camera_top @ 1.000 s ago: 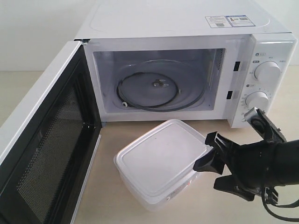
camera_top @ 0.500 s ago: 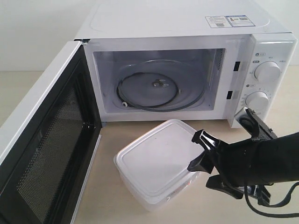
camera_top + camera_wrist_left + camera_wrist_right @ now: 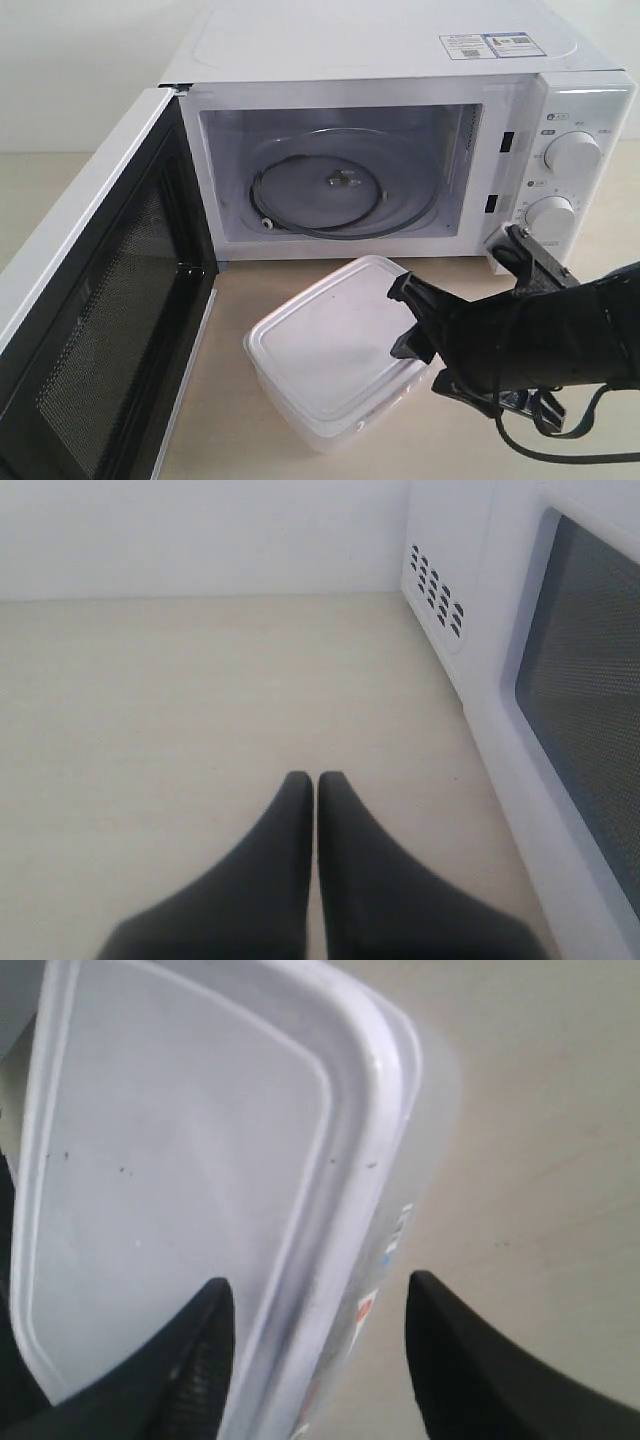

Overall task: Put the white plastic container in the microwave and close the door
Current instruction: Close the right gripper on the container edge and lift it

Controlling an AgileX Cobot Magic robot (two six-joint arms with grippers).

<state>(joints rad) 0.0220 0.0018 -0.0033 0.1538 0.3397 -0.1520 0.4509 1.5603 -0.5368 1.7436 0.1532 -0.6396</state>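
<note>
- White plastic container (image 3: 330, 350) is seated on the table (image 3: 230, 430), lid on, just in front of the open microwave (image 3: 380, 50).
- Right gripper (image 3: 315, 1295): jaws apart, one over the lid, one outside the wall. Nothing is clamped.
- Left gripper (image 3: 315, 780): jaws together, beside the door (image 3: 90, 300).
- Risk: a pinch on the thin wall may flex it, so the lid could be popped or the box tilted.
- Counted: one container, one microwave, one door, two dials (image 3: 572, 152).

The right gripper (image 3: 400, 320) reaches in with its black fingers spread at the side of the white plastic container (image 3: 325, 355) nearest its arm, over the lid's rim. Just behind the gripper stands the microwave (image 3: 400, 50), its two dials (image 3: 572, 152) above the arm. The door (image 3: 90, 300) stands open well beyond the container, on the side away from the gripper.
</note>
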